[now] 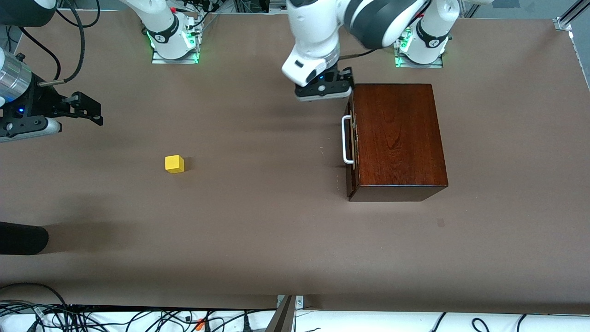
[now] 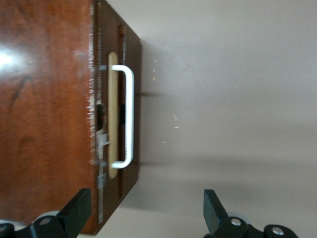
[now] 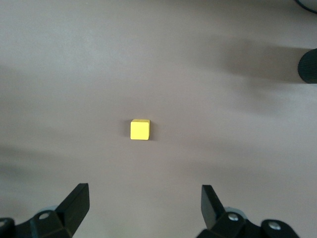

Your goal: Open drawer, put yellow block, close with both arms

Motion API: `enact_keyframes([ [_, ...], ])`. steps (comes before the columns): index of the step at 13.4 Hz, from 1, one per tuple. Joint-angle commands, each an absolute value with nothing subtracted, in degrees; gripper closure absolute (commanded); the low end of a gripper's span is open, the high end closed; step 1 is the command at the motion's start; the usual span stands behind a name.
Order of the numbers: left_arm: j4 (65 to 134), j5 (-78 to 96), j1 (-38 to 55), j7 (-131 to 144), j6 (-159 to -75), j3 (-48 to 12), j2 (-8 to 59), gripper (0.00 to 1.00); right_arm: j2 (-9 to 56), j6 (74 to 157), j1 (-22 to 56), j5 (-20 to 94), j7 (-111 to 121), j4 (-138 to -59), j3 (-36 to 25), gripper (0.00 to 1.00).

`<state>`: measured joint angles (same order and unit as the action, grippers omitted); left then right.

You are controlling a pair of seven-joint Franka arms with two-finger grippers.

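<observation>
Near the left arm, the wooden box (image 1: 398,138) sits on the brown tabletop (image 1: 258,221), its drawer (image 2: 120,124) fully in, white handle (image 1: 345,140) facing the right arm's end. Left hand (image 1: 333,85) hovers over the box's front corner, fingers spread wide, empty. Right hand (image 1: 90,110) hangs wide apart and empty above bare tabletop, the yellow block (image 1: 174,164) lying well apart from it

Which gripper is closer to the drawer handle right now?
Left. The left gripper, open, hangs over the box's corner by the white handle of the shut drawer. The right gripper, open, is up at the right arm's end, with the yellow block between.
</observation>
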<state>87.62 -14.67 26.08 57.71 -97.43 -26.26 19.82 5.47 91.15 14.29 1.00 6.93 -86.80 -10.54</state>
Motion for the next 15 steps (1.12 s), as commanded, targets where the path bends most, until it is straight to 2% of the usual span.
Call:
enact_keyframes([
  [1, 85.6, -17.57, 26.81, 58.98, -98.87, -25.66, 22.93, 0.0, 6.06, 90.88, 13.97, 1.32, 6.33, -85.78, -10.28, 0.0],
  [5, 87.0, -21.88, 26.28, 57.49, -100.71, -25.58, 26.45, 0.0, 6.15, 91.93, 13.71, 2.72, 6.33, -85.69, -10.28, 0.0],
  [10, 92.45, -21.88, 22.94, 50.46, -106.07, -25.31, 26.72, 0.0, 6.24, 92.89, 13.54, 2.72, 6.42, -85.69, -10.37, 0.0],
  [15, 93.43, -24.7, 22.41, 50.45, -107.31, -25.14, 29.79, 0.0, 6.24, 93.6, 13.62, 2.72, 6.5, -85.69, -10.37, 0.0],
])
